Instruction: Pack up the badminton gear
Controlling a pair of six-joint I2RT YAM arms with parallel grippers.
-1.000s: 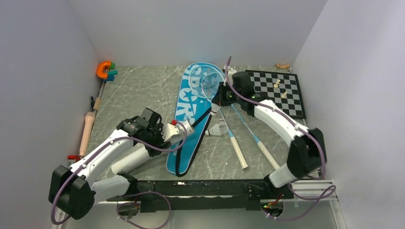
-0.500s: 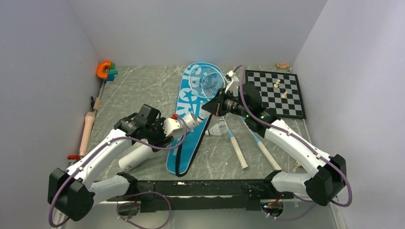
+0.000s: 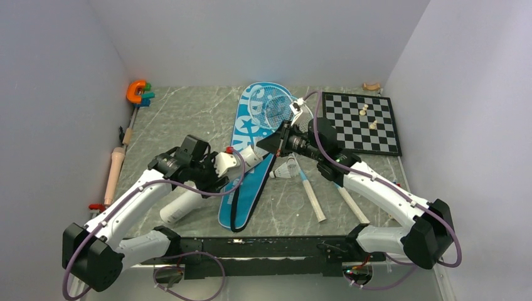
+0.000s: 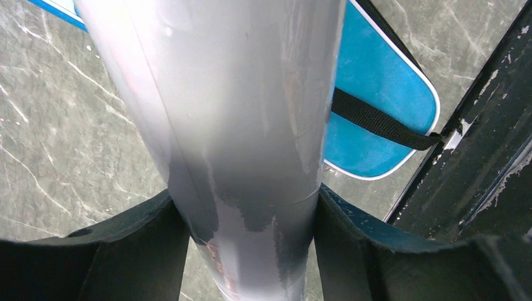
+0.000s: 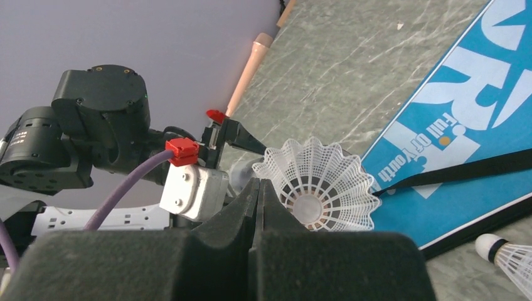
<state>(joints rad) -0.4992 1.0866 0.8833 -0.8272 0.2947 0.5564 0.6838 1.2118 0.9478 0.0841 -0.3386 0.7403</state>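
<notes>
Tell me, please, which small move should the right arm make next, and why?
Probably ease the right gripper a little toward the open end of the tube, to slip the shuttlecock in. The right gripper is shut on the rim of the shuttlecock's skirt, with its nose seeming to point at the tube, which the left gripper holds clamped just ahead.

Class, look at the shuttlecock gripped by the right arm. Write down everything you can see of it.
The shuttlecock is white, with a flared, net-like skirt that looks like plastic mesh, a scalloped rim and a rounded white centre. It looks intact. It is held off the table, tipped on its side, with the blue bag behind it. The shut right pincer pinches its skirt at one edge; nothing else visibly touches it.
</notes>
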